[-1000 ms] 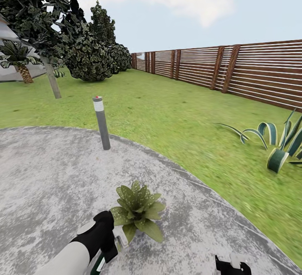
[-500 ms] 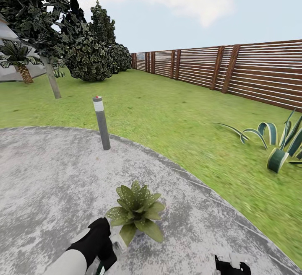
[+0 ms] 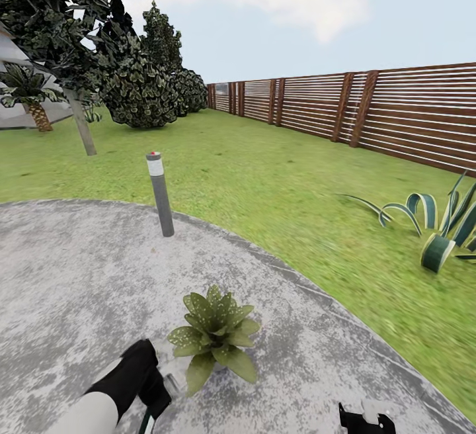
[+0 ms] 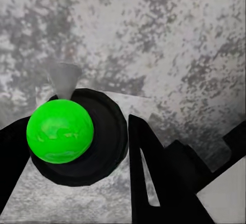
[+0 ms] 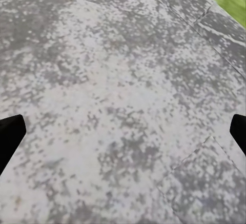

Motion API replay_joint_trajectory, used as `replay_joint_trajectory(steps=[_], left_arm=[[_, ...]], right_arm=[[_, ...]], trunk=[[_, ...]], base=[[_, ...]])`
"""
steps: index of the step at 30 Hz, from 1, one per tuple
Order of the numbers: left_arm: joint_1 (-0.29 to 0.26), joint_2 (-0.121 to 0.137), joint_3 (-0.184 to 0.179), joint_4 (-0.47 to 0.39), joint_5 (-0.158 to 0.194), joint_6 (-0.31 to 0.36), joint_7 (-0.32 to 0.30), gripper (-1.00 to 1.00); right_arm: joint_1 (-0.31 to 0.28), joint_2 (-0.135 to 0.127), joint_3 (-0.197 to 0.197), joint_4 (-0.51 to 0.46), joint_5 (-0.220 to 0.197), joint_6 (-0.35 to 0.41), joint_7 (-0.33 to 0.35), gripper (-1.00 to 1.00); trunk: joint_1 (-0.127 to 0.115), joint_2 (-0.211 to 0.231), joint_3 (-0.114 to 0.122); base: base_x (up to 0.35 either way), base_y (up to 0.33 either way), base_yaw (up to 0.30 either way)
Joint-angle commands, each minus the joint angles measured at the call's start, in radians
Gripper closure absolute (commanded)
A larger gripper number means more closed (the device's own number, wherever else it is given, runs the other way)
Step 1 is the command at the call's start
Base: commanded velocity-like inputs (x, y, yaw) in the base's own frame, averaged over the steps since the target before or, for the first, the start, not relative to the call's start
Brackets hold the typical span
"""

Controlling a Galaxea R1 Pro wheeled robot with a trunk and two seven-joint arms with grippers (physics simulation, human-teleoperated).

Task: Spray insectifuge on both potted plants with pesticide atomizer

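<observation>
Head view: my left gripper (image 3: pixel 149 388) is clamped on what seems to be the atomizer (image 4: pixel 60 130), beside the potted plant (image 3: pixel 213 336) on the patio (image 3: pixel 79 275). Spraying is underway; next, aim at the leaves. My right gripper (image 5: pixel 123 131) hangs apart.
</observation>
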Motion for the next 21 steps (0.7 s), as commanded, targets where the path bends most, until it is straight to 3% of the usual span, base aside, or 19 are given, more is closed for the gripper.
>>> replay_joint_trajectory(steps=[1, 5, 10, 12, 14, 17, 21], left_arm=[[0.000, 0.005, 0.001, -0.001, -0.004, 0.007, -0.006, 1.00], [0.002, 0.013, -0.001, 0.002, -0.010, 0.005, -0.004, 1.00], [0.009, -0.005, -0.001, -0.001, -0.110, 0.003, -0.005, 1.00], [0.002, -0.019, -0.046, -0.002, -0.118, 0.001, -0.008, 1.00], [-0.005, -0.024, -0.139, -0.006, -0.116, 0.002, -0.023, 1.00], [-0.006, -0.027, -0.159, -0.016, -0.119, 0.000, -0.095, 1.00], [0.001, -0.012, -0.164, -0.015, -0.121, -0.002, -0.119, 1.00]], right_arm=[[-0.001, 0.000, 0.005, 0.001, -0.009, -0.003, 0.001, -1.00], [-0.001, 0.001, 0.005, 0.001, -0.009, -0.004, 0.001, -1.00], [-0.001, 0.002, 0.005, 0.001, -0.009, -0.003, 0.001, -1.00], [-0.001, 0.002, 0.005, 0.001, -0.009, -0.003, 0.001, -1.00], [-0.001, 0.003, 0.005, 0.001, -0.009, -0.003, 0.001, -1.00], [-0.001, 0.002, 0.005, 0.001, -0.009, -0.003, 0.001, -1.00], [-0.001, 0.002, 0.005, 0.001, -0.009, -0.003, 0.001, -1.00]], trunk=[[0.000, 0.000, -0.001], [0.000, 0.000, -0.001], [0.000, 0.000, -0.001], [0.000, 0.000, -0.001], [0.000, 0.000, -0.001], [0.000, 0.000, -0.001], [0.000, 0.000, -0.001]], base=[[0.000, 0.000, 0.000], [0.000, 0.000, 0.000], [0.000, 0.000, 0.000], [0.000, 0.000, 0.000], [0.000, 0.000, 0.000], [0.000, 0.000, 0.000], [0.000, 0.000, 0.000]])
